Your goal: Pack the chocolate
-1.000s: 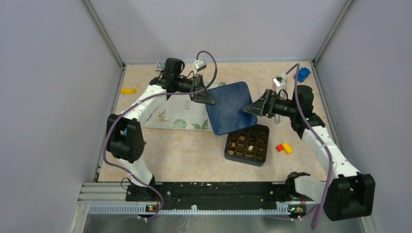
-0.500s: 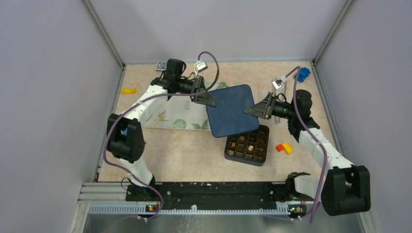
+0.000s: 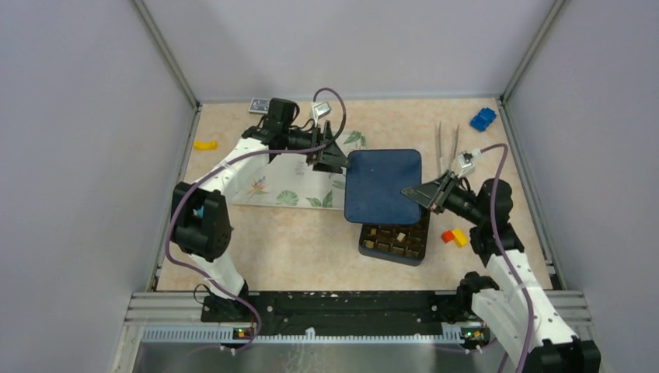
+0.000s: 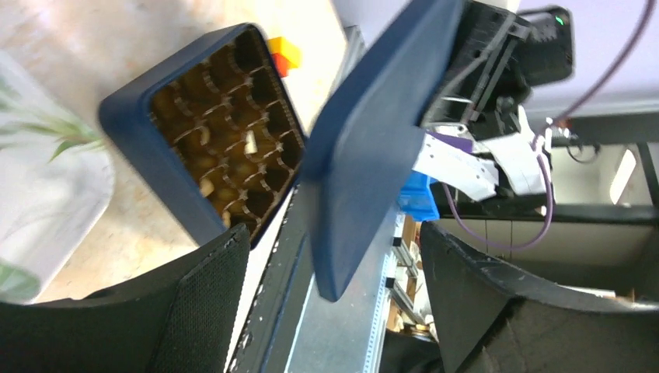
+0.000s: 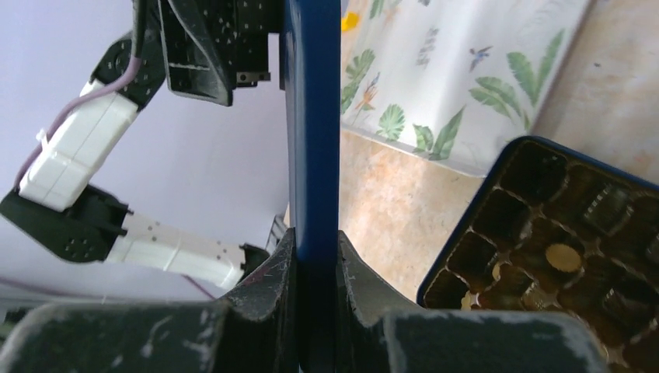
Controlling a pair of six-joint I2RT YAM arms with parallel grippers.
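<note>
Navy lid [image 3: 382, 185] hangs pinched by its edge in our right gripper [image 3: 426, 194] alone — our left gripper [image 3: 334, 153] gapes empty beside it — so we should level it squarely over the gridded box [image 3: 392, 260] holding the chocolate [image 5: 563, 257], then lower gently.

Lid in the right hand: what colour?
The lid is dark blue; top external view shows it best.

Your layout, read from the gridded box [image 3: 394, 244] near the middle of the surface [image 3: 295, 241].
The chocolate pieces [image 5: 563, 257] sit in its cells. The lid [image 3: 382, 185] hangs over its 12 o'clock half, clamped at the lid's 3 o'clock edge by your right end effector [image 3: 423, 194]. Your left end effector [image 3: 332, 155] is spread just beside the lid's 10 o'clock corner. The cloth [image 3: 284, 183] lies at 10 o'clock, two toy blocks [image 3: 455, 236] at 3, tweezers [image 3: 444, 148] at 1, and a lone block [image 3: 482, 119] beyond them.
</note>
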